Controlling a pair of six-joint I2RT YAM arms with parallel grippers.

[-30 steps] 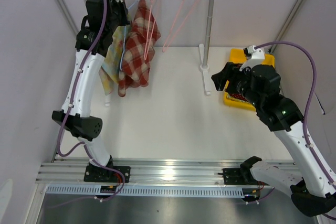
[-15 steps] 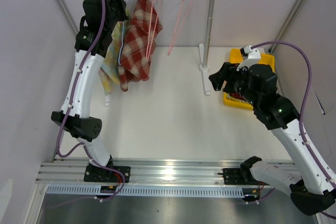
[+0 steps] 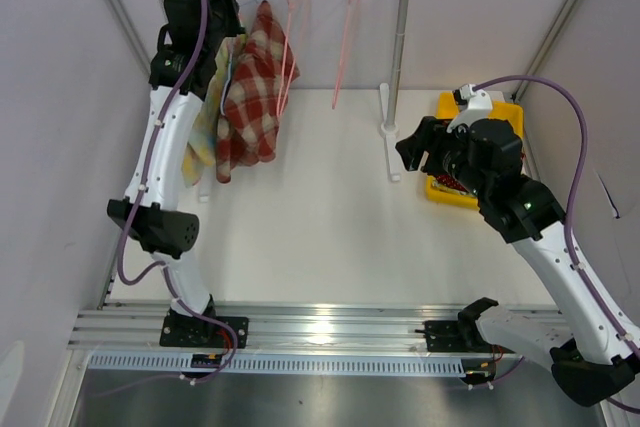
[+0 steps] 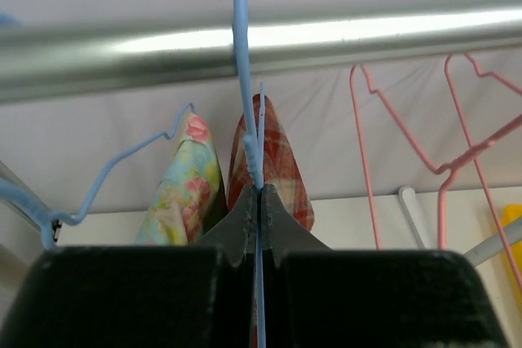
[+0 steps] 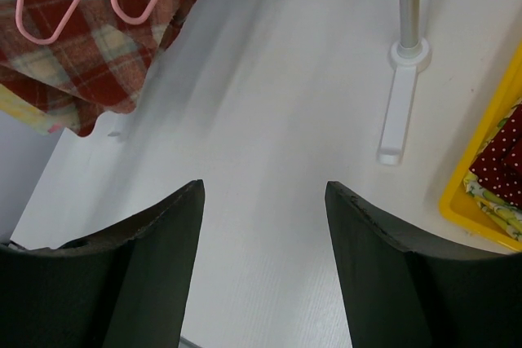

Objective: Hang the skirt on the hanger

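The left gripper (image 4: 259, 193) is pinching the thin blue hanger (image 4: 241, 55) between fully closed fingers, holding the wire by its neck at the centre of the left wrist view. The wire is running straight up across the rail (image 4: 367, 30), which is spanning the top of that view. The hook's end is leaving the frame, so I cannot tell whether it is over the bar yet.

The skirt (image 3: 250, 97), red plaid, is hanging from that hanger at the upper left of the top view. It is lying against a floral cloth (image 4: 189, 185) on a second blue hanger to its left. Pink hangers (image 4: 457, 144) are dangling empty to the right.

The right gripper (image 5: 263, 189) is hovering partly open and holding nothing, at the right of the top view beside the yellow bin (image 5: 481, 185).

The step in hand looks like seating the hook on the rail. Doing it well probably means:
- lowering gently until the rail is carrying the weight
- keeping the wire vertical so the skirt is not sliding off
- staying clear of the pink hangers
- opening the fingers only once the hook is resting
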